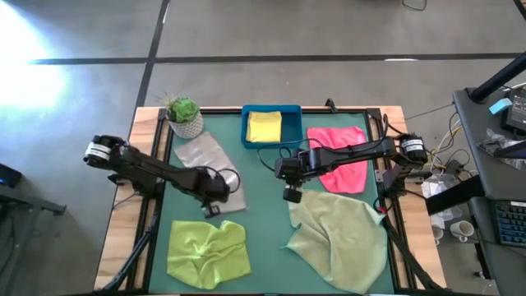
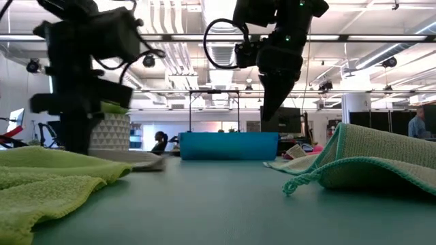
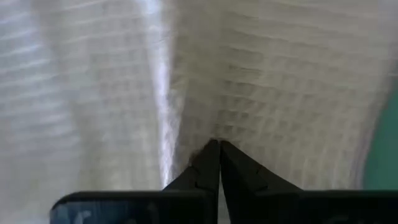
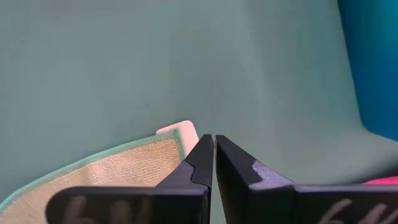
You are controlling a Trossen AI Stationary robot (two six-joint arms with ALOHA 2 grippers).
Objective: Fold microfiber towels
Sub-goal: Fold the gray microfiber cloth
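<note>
The blue tray at the desk's far edge serves as the landmark. Well to its left and nearer the front, the lime green towel lies crumpled and unfolded. Between that cloth and the tray's left side rests the light grey towel, lying in a rough oblong, perhaps partly folded, though the view is too poor to be sure. The left gripper sits at the grey towel's near edge with its fingers pressed together; in the left wrist view their tips touch the weave, but whether any cloth is pinched cannot be told.

Inside the tray lies the yellow towel, a neat small rectangle that looks finished. Just in front of the tray's right end, the right gripper hovers above the desk, fingers together and holding nothing, beside a corner of the sage green towel, which sprawls rumpled toward the front right. Right of the tray, the hot pink towel lies spread flat, partly under the right arm.

By my judgement one towel is done and stowed; four remain.
</note>
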